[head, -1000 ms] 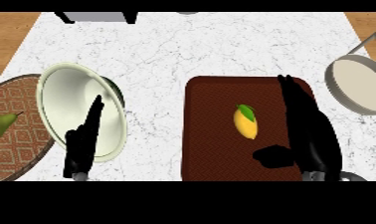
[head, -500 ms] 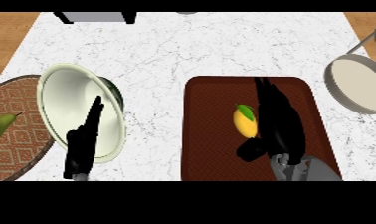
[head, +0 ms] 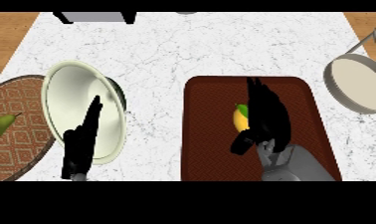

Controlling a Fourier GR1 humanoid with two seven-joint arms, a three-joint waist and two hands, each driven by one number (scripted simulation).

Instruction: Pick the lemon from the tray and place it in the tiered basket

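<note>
The yellow lemon point(head: 240, 117) with a green leaf lies in the middle of the dark brown tray point(head: 209, 158). My right hand point(head: 266, 114) lies over the lemon's right side and hides part of it. Its fingers stretch straight toward the far edge, and its thumb sticks out just below the lemon. A cream bowl stands at the left, beside a round brown woven mat. My left hand point(head: 81, 143) rests open over the cream bowl's near rim, fingers pointing away.
A grey pan point(head: 352, 82) with a handle sits at the right edge, just beyond the tray. A green fruit point(head: 6, 121) lies on the woven mat. A grey and black object point(head: 95, 17) stands at the counter's far edge. White marble counter point(head: 183, 49) lies between.
My right hand has moved left across the tray, from its right part to over the lemon, now covering the lemon's right side. The left hand and lemon have stayed in place.
</note>
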